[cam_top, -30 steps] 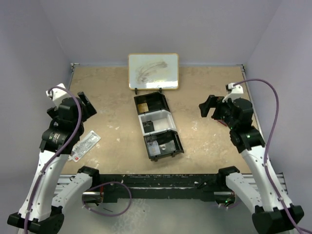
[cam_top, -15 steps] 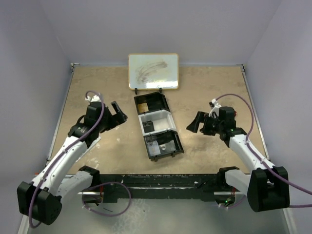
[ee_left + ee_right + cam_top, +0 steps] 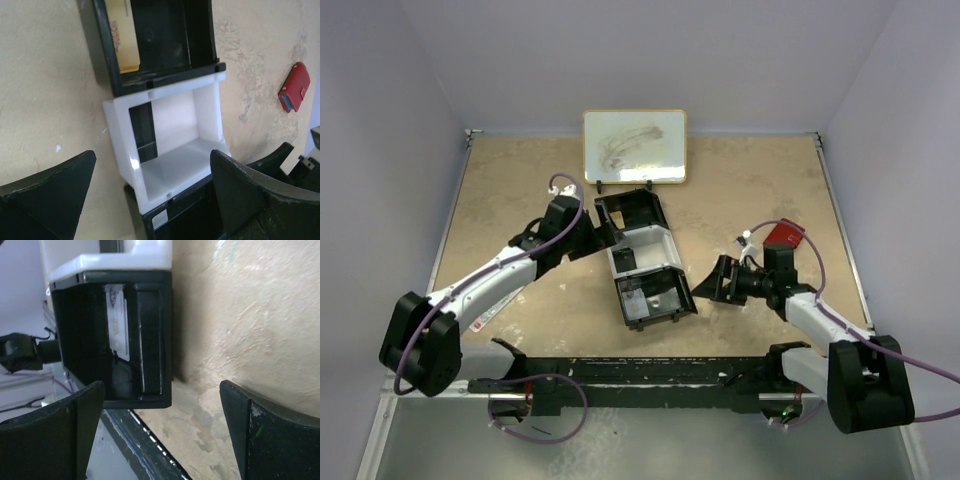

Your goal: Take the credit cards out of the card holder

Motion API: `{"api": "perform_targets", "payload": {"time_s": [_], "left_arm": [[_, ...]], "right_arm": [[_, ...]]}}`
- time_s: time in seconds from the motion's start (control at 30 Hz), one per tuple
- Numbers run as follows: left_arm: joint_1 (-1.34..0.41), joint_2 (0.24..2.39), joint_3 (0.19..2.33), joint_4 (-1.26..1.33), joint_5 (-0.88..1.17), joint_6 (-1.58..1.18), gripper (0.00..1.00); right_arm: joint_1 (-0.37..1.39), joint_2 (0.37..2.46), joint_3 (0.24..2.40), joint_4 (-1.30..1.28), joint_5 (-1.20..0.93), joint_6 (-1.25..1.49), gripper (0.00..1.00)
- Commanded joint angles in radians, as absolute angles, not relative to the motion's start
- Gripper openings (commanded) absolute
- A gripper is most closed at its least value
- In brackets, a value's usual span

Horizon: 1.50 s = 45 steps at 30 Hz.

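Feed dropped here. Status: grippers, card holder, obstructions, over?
Left gripper open, right gripper open, both empty. Card holder folded, untouched, right of tray. Right arm close beside it.

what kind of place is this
Most likely a robot test cell in a lab: a left arm and a right arm bolted at one edge of a tan table, plain lilac walls closing it in, and a small whiteboard propped at the back.
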<state>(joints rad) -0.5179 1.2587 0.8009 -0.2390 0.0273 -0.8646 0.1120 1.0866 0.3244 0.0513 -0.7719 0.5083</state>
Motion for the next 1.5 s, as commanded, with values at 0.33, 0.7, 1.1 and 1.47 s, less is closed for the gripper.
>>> {"api": "perform_targets", "payload": {"time_s": [0.33,0.7,1.1,1.47], "left_arm": [[-0.526,1.536,1.052,-0.138,-0.08,-0.782,0.93],[-0.526,1.668,1.156,-0.14,0.035,-0.709,0.86],[-0.526,1.815,1.336,-0.156,0.198,-0.637,0.86],[-0.562,2.007,1.555,-0.192,0.294,-0.619,0.86]], "right_arm": [[0.172,1.055,0.231,0.246,-0.967,0.58,0.99],[0.261,1.1,0.255,0.224,-0.932,0.542,0.99],[0.43,1.151,0.279,0.404,-0.863,0.69,0.98],[0.601,1.307,0.363,0.595,-0.708,0.814,0.99]]}}
